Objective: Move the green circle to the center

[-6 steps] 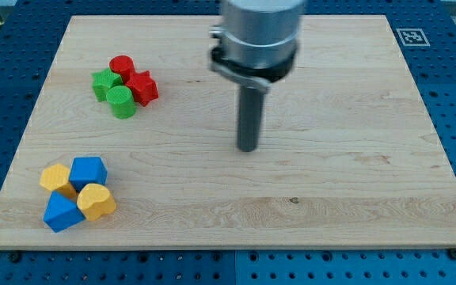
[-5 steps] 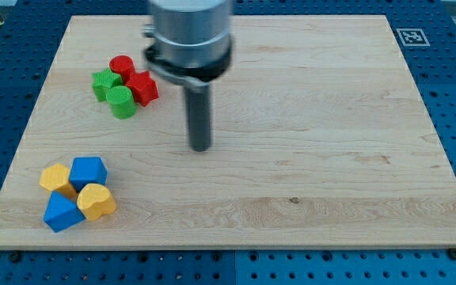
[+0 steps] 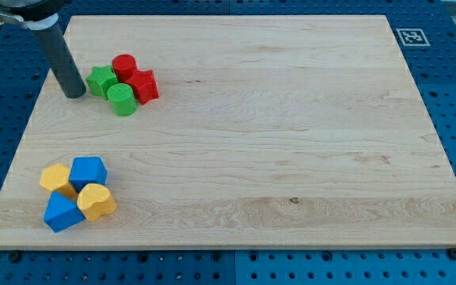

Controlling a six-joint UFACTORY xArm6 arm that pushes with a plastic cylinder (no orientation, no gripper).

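The green circle (image 3: 121, 100) is a short green cylinder in a cluster at the upper left of the wooden board (image 3: 291, 158). It touches a green star (image 3: 100, 81), a red cylinder (image 3: 123, 66) and a red star (image 3: 142, 85). My tip (image 3: 74, 94) rests on the board just left of the green star, close to it, and left of the green circle. The dark rod rises to the view's top left corner.
A second cluster lies at the lower left: a yellow block (image 3: 55, 178), a blue block (image 3: 88, 172), another yellow block (image 3: 95, 201) and another blue block (image 3: 61, 212). A printed marker (image 3: 411, 36) sits at the board's upper right corner.
My tip has swept from the board's middle far to the left, and now stands just left of the green star. The green star has moved slightly to the left.
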